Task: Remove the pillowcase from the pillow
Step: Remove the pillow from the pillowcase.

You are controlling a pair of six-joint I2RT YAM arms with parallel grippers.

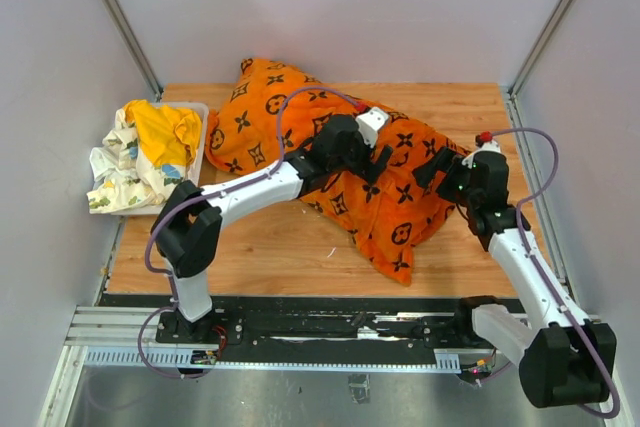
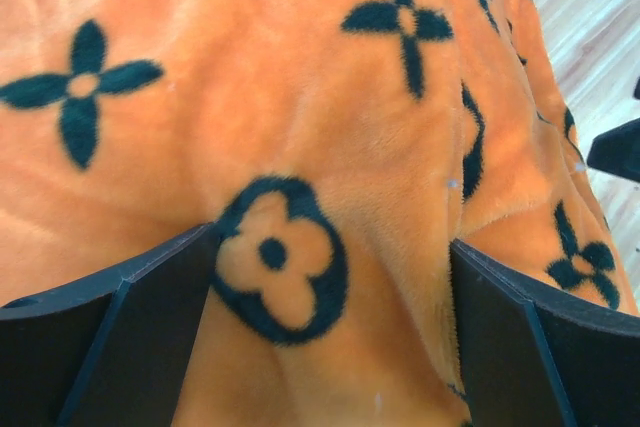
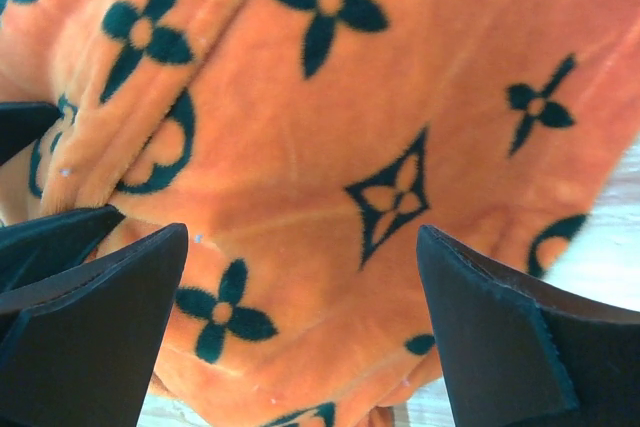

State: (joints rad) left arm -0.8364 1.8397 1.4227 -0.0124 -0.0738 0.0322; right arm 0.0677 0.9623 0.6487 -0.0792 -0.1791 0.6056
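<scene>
**Top view.**
- Item: large bright orange plush pillowcase [image 1: 255, 122] with black flower and circle motifs. It lies plump and rumpled on the pale wooden worktop [image 1: 280, 257], starting just beside a white plastic tray [image 1: 201, 113] and running away from it.
- The tray holds a plain yellow cloth [image 1: 165, 132] and a white floral-print cloth [image 1: 120, 172].
- No white pillow shows; the bulge suggests it sits fully inside the pillowcase.
- The left tool [image 1: 368, 155] hangs over the middle of the pillowcase.
- The right tool [image 1: 440, 169] is at the end farthest from the tray.

**Left wrist view.**
- The left tool [image 2: 330, 332] has its dark fingers [image 2: 110, 337] spread wide, pinching nothing.
- Orange pile fills the gap between them, close below; contact cannot be told.

**Right wrist view.**
- The right tool [image 3: 300, 332] is likewise spread and empty above the fabric, with bare worktop showing at the fabric's edge.
- A doubled fold runs along one side, possibly a hem.

**Handling.**
- Judged soft, light and limp, with a fuzzy nap that should grip well but bunches and stretches rather than sliding as one piece.
- Pinch a raised fold of fabric alone, at the end farthest from the tray, not the stuffing beneath.
- The opening is not visible, so find it first.
</scene>
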